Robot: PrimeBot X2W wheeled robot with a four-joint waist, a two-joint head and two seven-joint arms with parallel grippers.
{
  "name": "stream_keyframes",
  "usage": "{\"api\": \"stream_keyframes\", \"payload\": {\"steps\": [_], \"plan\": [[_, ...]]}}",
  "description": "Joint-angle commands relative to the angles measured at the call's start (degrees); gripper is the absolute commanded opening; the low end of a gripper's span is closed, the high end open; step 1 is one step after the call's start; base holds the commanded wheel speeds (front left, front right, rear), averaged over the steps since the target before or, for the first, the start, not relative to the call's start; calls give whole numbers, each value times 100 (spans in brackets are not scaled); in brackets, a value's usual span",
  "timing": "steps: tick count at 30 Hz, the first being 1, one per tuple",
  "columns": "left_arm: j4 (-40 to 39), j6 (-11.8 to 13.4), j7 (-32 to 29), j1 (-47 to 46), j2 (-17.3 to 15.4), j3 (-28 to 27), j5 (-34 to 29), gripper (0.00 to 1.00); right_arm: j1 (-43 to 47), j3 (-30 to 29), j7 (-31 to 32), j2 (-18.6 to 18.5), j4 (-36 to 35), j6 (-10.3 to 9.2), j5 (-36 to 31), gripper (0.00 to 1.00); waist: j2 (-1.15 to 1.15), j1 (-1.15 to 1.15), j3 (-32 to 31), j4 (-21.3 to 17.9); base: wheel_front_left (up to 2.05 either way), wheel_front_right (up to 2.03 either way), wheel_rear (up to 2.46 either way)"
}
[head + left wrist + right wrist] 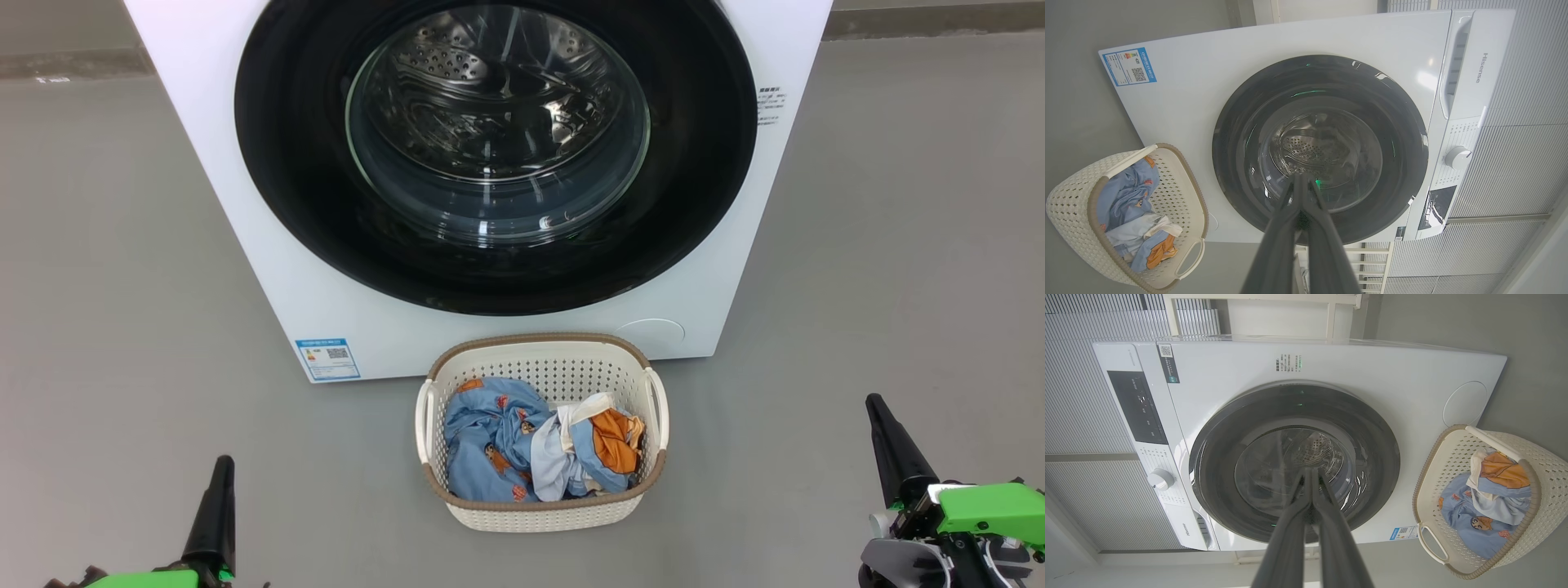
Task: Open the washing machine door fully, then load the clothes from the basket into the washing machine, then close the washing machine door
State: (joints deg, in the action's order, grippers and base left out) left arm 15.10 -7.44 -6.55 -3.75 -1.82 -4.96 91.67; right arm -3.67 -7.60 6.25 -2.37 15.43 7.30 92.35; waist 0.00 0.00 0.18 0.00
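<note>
A smooth grey floor spreads under everything. At lower left, the left pincer hovers with its two dark fingers pressed together, holding nothing. Ahead stands the big white front-loading washing machine, its round, black-rimmed glass door closed flush. Just in front sits the cream perforated plastic basket, with the light blue printed clothes heaped inside. At lower right, the right pincer is likewise pinched together and empty.

**Washing machine door shut, clothes in basket**

You have the white washing machine at the far side, its glossy black-rimmed door closed flush against the front. Just near of it, upright on the floor, stands the cream perforated basket, holding the crumpled light blue clothes with orange and white patches.
</note>
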Motion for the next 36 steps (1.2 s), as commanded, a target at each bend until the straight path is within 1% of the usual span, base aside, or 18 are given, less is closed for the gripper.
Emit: {"api": "stream_keyframes", "payload": {"steps": [1, 8, 9, 13, 15, 19, 24, 36], "plan": [[-107, -4, 7, -243, -106, -155, 51, 0, -252, 102, 29, -51, -141, 19, -23, 0, 0, 0, 0, 0, 0, 0, 0], [-107, -4, 7, -243, -106, -155, 51, 0, -252, 102, 29, -51, -141, 19, -23, 0, 0, 0, 0, 0, 0, 0, 0], [0, 0, 0, 0, 0, 0, 0, 100, 0, 0, 0, 0, 0, 0, 0, 100, 0, 0, 0, 0, 0, 0, 0], [207, 0, 4, 142, 72, 12, -2, 100, 148, 16, -4, 82, 228, -9, 2, 100, 0, 0, 1, 0, 0, 0, 0], [185, 0, 24, 122, 69, 23, -4, 100, 129, 33, -24, 80, 198, -8, 4, 100, 0, 1, 5, 1, 0, 0, 0], [149, 0, 82, 87, 63, 51, -28, 100, 95, 72, -78, 76, 148, -7, 1, 100, 0, 13, -9, 6, 0, 0, 0], [97, 0, 154, 53, 54, 96, -62, 100, 64, 139, -149, 70, 79, -6, -14, 100, 0, 1, -2, 13, 0, 0, 0], [-42, -1, 348, -38, -29, 265, -217, 100, -31, 329, -294, 40, -87, -4, -48, 100, 0, 0, -10, 28, 0, 0, 0]]}}
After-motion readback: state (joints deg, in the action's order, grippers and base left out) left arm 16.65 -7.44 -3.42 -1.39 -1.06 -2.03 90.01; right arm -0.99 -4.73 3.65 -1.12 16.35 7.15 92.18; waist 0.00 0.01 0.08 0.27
